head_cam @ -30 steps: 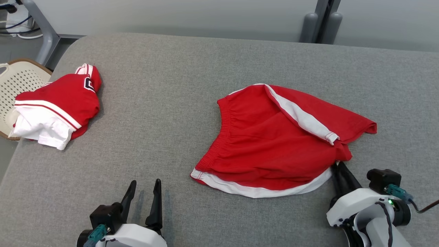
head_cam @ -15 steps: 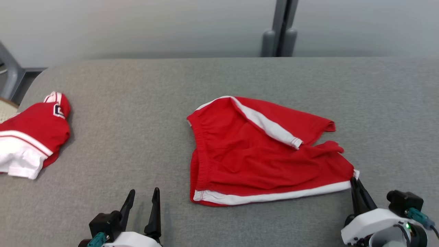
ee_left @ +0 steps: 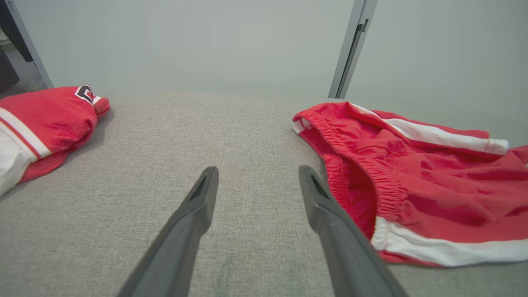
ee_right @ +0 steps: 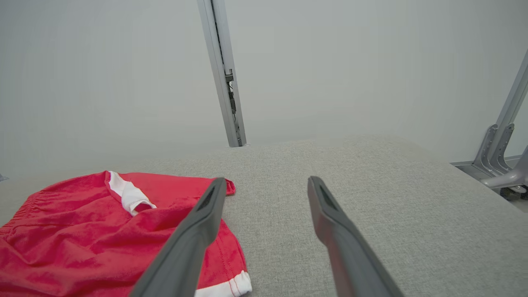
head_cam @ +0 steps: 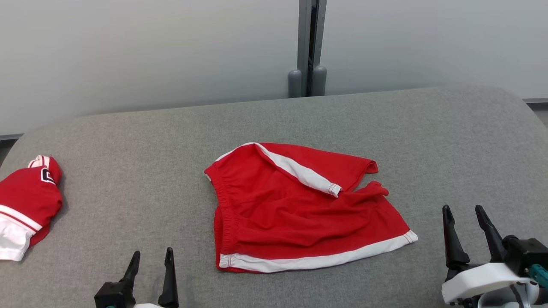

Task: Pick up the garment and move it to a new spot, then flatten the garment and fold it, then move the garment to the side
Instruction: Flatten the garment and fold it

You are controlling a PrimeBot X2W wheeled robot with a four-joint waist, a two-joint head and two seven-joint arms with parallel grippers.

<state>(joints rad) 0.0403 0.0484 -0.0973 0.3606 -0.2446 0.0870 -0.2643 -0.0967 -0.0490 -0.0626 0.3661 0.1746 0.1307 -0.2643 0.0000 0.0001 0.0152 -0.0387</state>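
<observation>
The garment (head_cam: pixel 299 214), red shorts with white trim, lies loosely spread in the middle of the grey padded table (head_cam: pixel 385 124); one leg is folded over on top. In the left wrist view the garment (ee_left: pixel 412 165) lies to the right of my fingers, waistband nearest them. In the right wrist view the garment (ee_right: pixel 103 231) lies at the lower left. My left gripper (head_cam: pixel 152 261) stands open at the bottom left, short of the waistband. My right gripper (head_cam: pixel 464 214) stands open just right of the garment's hem corner, holding nothing.
A second red and white garment (head_cam: pixel 25 205) lies bunched at the table's left edge, also in the left wrist view (ee_left: pixel 41 123). A grey post (head_cam: pixel 308 47) rises behind the table against a pale wall. Metal frame legs (ee_right: pixel 499 152) stand off the right end.
My right gripper pulled the garment's hem corner out to the right, then let go and opened. The head camera has tilted and turned, shifting the whole picture. The left gripper stayed open.
</observation>
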